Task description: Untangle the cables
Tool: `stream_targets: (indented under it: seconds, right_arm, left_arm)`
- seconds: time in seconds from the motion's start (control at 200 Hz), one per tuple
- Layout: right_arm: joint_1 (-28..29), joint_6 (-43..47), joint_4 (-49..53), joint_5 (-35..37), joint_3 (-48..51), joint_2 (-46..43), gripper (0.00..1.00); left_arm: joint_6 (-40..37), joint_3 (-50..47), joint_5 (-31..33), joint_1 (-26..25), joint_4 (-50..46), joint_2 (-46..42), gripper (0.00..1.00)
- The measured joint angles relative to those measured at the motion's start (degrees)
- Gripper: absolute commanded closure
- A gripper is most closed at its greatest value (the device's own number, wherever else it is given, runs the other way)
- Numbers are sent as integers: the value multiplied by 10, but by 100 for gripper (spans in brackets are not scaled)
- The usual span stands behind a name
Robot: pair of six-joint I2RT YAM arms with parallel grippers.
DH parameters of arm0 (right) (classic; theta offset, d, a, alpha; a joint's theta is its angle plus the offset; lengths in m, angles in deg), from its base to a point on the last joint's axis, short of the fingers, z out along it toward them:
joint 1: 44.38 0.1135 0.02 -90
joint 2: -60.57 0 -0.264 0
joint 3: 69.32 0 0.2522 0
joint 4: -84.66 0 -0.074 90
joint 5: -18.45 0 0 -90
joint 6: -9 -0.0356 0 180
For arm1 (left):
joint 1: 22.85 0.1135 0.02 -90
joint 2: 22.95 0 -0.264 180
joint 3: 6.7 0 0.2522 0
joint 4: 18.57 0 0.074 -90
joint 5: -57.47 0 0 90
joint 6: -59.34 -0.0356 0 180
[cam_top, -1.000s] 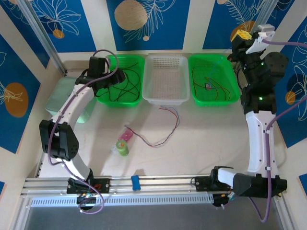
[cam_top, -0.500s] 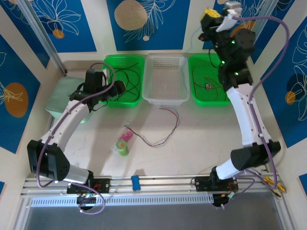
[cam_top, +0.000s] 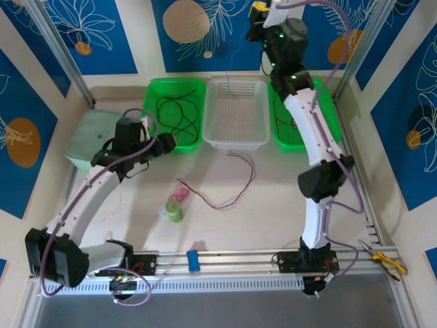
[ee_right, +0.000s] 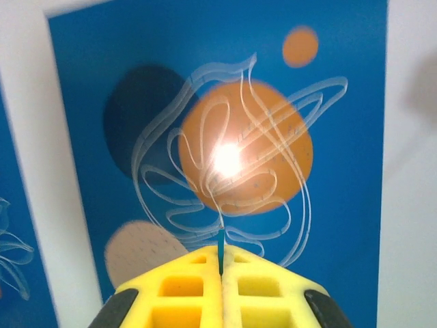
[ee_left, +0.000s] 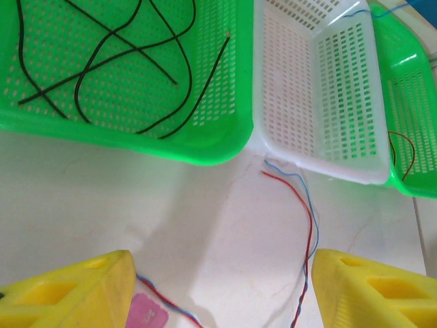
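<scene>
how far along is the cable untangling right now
Looks done: black cables already lie in the left green basket. In hand: the right hand, raised high, is shut on a thin blue wire. To do: the red and blue pair on the table is twisted together; the open left hand hovers above it.

Pale worktop [cam_top: 273, 212]. Ahead of my left end effector [ee_left: 222, 283]: green basket [ee_left: 136, 140], white basket [ee_left: 341, 89]. Red and blue cables [ee_left: 311, 229] trail between its fingers; pink tag [ee_left: 145, 314] close by.
</scene>
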Motion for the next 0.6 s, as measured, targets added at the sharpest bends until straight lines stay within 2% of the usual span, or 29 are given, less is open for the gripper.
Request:
stream_targets:
  seconds: [0.09,0.24,0.455,0.6]
  right_arm:
    - [14,15,44,42,-37,66,100]
    - [20,-13,146,71,-28,144,100]
    - [5,-83,263,53,31,165,100]
    - [-7,-126,296,28,46,165,100]
  left_arm:
    - [4,-8,0,-1,-11,-24,31]
    - [4,-8,0,-1,-21,-40,32]
    - [4,-8,0,-1,-27,-38,31]
    - [4,-8,0,-1,-26,-24,31]
